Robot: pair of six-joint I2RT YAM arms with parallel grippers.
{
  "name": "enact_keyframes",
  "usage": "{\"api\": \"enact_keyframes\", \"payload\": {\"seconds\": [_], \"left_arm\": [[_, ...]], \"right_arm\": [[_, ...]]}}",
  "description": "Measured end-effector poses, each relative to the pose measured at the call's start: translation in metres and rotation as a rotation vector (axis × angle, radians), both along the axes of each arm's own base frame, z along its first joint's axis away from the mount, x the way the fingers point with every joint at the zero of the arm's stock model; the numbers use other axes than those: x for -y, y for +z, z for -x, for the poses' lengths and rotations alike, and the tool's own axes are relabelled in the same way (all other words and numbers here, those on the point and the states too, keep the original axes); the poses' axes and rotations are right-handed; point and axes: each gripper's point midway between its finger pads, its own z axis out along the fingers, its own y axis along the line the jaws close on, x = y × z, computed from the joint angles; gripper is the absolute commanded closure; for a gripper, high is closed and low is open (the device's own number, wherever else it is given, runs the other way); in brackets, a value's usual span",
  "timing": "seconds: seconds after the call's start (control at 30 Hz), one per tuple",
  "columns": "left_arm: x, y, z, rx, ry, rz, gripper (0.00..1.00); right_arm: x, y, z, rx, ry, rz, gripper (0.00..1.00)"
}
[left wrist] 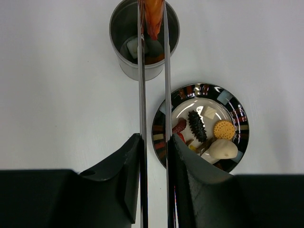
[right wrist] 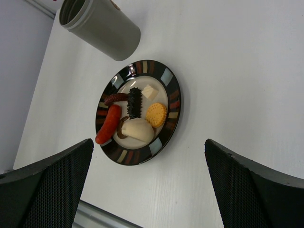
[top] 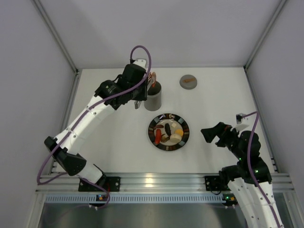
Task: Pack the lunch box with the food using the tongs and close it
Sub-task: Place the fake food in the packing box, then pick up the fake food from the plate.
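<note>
One piece in the air: an orange piece (left wrist: 153, 16) of food is pinched at the tips of the tongs (left wrist: 141, 95), right over the mouth of the lunch box (left wrist: 129, 66).
Left claw (left wrist: 155, 140): narrow, clamped on the two arms of the tongs and pressing them nearly parallel.
Right claw (top: 210, 136): jaws wide, holding nothing, hanging at 3 o'clock of the plate (top: 184, 137) and apart from it.
Lunch box: upright on the table (top: 118, 137), at 11 o'clock of the plate in the top view, near it but not touching.
Inside the box: a pale bit and something dark show at the bottom, so packing looks to have begun.
On the plate: a red piece (right wrist: 108, 124), a black spiky piece (right wrist: 135, 102), a cream cube (right wrist: 149, 91), a round cracker (right wrist: 156, 114), a large pale piece (right wrist: 137, 129) and some brownish bits too small to name.
Lid (top: 188, 81): flat on the table at 2 o'clock of the lunch box, well apart from it, orange mark up.
Done, as judged: a little food is in the box and one more piece is ready to drop.
Left, as judged: release the orange piece, carry over everything on the plate, then fetch the lid and close the box.
Progress: early, with most of the food not yet packed.
</note>
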Motion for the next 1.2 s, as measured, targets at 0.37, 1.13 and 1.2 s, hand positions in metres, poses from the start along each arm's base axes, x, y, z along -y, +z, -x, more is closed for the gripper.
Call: {"api": "enact_keyframes", "payload": {"seconds": [0.37, 1.13, 1.2], "left_arm": [[-0.006, -0.025, -0.011, -0.048, 0.030, -0.044, 0.65], [0.008, -0.030, 0.002, -0.092, -0.067, -0.015, 0.53], [0.010, -0.030, 0.012, -0.099, -0.097, -0.007, 0.53]], "right_arm": [[0.000, 0.000, 0.000, 0.001, 0.000, 0.000, 0.01], [0.000, -0.001, 0.000, -0.003, 0.000, 0.001, 0.00], [0.000, -0.001, -0.001, -0.006, 0.000, 0.001, 0.01]]}}
